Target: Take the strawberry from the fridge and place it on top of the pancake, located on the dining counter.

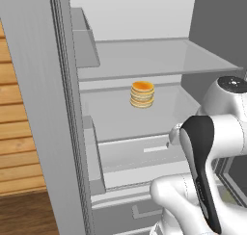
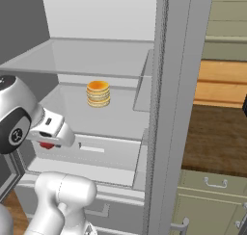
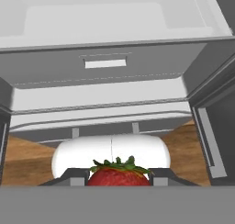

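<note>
My gripper [image 3: 119, 178] is shut on the strawberry [image 3: 119, 176], a red fruit with a green leafy cap held between the two dark fingertips [image 3: 75, 177]. In the right base view the strawberry [image 2: 47, 145] peeks out red under the hand, just in front of the fridge's lower shelf. The fridge [image 1: 144, 56] stands open with white shelves, and its drawer front [image 3: 105, 76] lies ahead of the hand. The pancake and the dining counter are out of view.
An orange-topped stack with no plate [image 1: 142, 94] [image 2: 98, 94] sits on the middle fridge shelf. The open fridge doors [image 1: 38, 109] [image 2: 178, 109] flank the arm on both sides. Sage-green cabinets [image 2: 212, 195] stand at the lower right, below a wooden countertop.
</note>
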Available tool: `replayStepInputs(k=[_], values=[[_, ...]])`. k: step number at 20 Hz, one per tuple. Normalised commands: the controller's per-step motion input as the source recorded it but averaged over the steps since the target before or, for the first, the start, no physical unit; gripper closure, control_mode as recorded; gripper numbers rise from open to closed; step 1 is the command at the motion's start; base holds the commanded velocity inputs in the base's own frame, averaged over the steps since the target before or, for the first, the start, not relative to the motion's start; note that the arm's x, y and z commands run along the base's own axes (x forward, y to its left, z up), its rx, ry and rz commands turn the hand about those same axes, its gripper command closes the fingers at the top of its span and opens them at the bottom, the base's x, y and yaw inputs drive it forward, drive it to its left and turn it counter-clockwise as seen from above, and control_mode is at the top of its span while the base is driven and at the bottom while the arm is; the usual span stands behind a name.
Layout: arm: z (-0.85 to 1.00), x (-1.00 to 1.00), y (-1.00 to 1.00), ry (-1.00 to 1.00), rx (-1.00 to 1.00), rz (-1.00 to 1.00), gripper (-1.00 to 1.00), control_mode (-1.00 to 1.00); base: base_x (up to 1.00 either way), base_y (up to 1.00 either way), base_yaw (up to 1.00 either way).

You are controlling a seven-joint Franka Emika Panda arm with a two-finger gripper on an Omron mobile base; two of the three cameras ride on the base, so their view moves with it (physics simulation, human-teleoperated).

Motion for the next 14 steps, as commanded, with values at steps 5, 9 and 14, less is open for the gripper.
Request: replayStepInputs(k=[5,9,14], values=[[-0.01,0.00,0.00,0.00,0.00,-0.01,1.00,-1.00,0.00,0.00,0.00],[0.00,0.00,0.00,0.00,0.00,0.00,1.00,-1.00,0.00,0.00,0.00],[0.00,0.00,0.00,0.00,0.00,0.00,1.00,-1.00,0.00,0.00,0.00]])
